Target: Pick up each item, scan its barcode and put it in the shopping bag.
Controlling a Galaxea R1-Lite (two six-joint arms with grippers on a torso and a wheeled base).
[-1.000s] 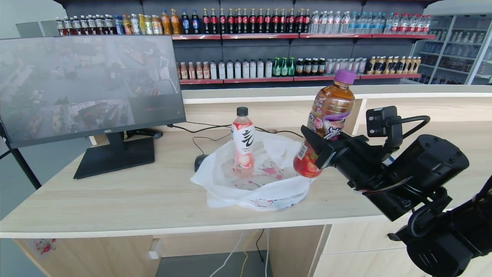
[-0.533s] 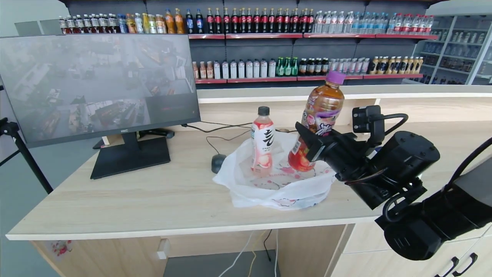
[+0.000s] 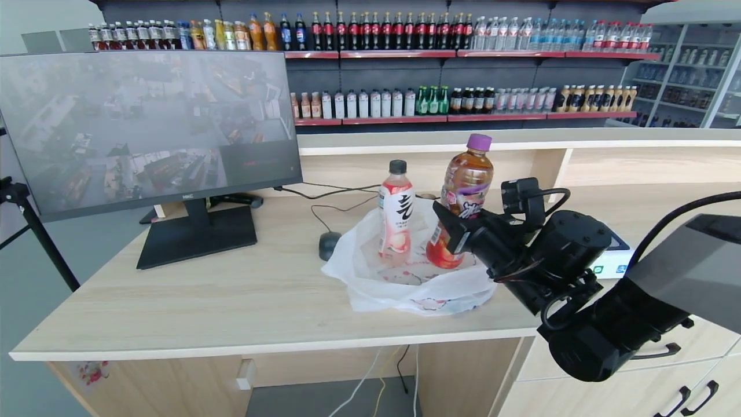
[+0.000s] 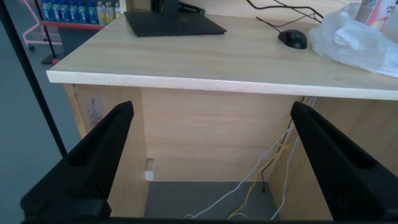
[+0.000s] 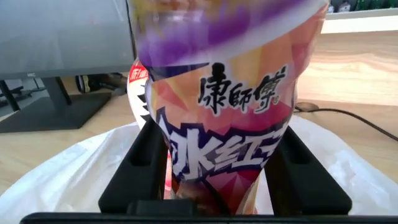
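Now the amber plastic drink bottle with the purple cap (image 3: 463,191) has been lowered over the last half second. Its base is held over the white plastic shopping bag (image 3: 405,292), beside the pink-and-white bottle (image 3: 396,214) standing there. It is clamped by the right gripper (image 3: 457,231), so release is judged near. The left gripper (image 4: 211,112) is held apart, low before the light wooden counter (image 4: 186,59).
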